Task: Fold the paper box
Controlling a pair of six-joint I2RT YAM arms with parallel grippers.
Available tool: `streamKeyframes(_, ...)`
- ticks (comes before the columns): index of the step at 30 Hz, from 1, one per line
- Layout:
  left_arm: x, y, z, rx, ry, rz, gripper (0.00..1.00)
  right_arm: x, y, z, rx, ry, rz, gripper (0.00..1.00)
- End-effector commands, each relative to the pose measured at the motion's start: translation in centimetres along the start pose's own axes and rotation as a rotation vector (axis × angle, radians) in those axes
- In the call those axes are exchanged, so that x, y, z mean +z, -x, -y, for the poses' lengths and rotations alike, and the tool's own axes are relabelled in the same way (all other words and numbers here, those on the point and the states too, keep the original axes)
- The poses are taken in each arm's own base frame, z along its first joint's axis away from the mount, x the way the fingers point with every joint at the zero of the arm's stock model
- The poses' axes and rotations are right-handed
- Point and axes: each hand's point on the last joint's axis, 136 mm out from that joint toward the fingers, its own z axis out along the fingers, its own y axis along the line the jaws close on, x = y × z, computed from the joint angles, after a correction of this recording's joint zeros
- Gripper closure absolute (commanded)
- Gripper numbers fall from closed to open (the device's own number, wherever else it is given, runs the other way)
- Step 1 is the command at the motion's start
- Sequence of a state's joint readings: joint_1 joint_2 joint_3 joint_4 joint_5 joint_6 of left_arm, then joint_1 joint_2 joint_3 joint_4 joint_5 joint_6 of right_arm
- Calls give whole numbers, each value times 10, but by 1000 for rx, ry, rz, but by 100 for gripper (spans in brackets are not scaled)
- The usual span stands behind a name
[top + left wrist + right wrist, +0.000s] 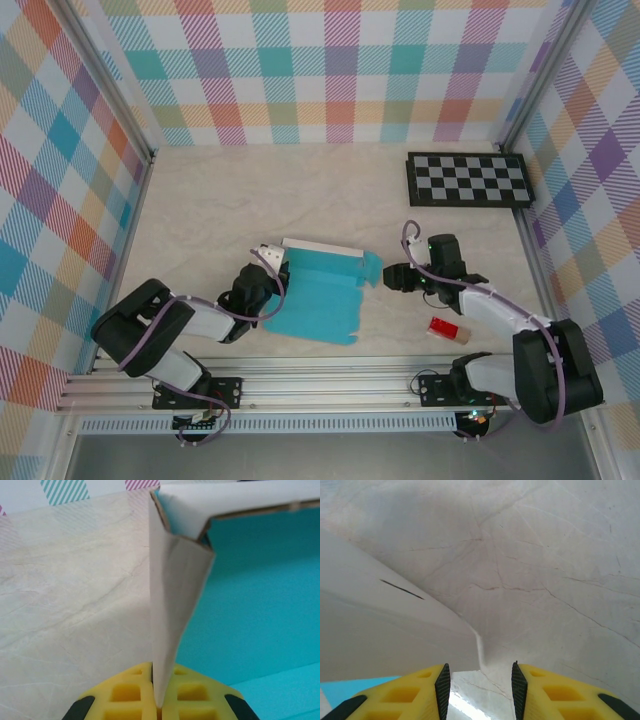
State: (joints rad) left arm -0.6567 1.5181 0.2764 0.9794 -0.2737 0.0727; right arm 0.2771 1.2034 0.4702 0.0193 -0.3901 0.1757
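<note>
The paper box [318, 298] lies teal face up on the table between the two arms, its far panel folded up and showing white [320, 247]. My left gripper [268, 263] is at its far left corner, shut on a white side flap [172, 610] that stands upright between the yellow fingers [125, 695]; the teal inner face [260, 610] is to the right of it. My right gripper [392, 277] sits by the box's right tab [371, 266]. It is open [481, 682], and the white underside of the card [385, 630] rises just ahead and left of its fingers.
A black-and-white checkerboard [468, 180] lies at the back right. A small red block [443, 329] rests near the right arm's forearm. Plaid walls enclose the table on three sides, and an aluminium rail [330, 385] runs along the near edge.
</note>
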Motion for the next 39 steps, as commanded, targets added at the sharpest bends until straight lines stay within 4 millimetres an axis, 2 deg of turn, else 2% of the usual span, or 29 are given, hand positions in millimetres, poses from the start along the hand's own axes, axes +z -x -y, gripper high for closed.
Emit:
streamKeyframes(1, 4, 0, 5, 11, -11, 11, 100, 2, 17, -17, -53, 83, 36, 60)
streamKeyframes(5, 12, -8, 2, -1, 13, -18, 100, 8, 18, -36, -138, 156, 5, 61)
streamKeyframes(10, 15, -8, 5, -8, 5, -20, 100, 9, 13, -64, -241, 239, -3, 61)
streamKeyframes(20, 16, -7, 21, 2, -86, -24, 100, 15, 20, -83, -360, 274, -6, 60)
streamKeyframes(28, 15, 4, 28, -39, -114, -1, 100, 29, 33, -84, -427, 156, -10, 60)
streamKeyframes(33, 15, 5, 32, -36, -126, -5, 100, 32, 40, -70, -413, 65, 21, 62)
streamKeyframes(39, 11, 6, 43, -12, -158, -4, 100, 40, 46, -63, -351, 38, 56, 58)
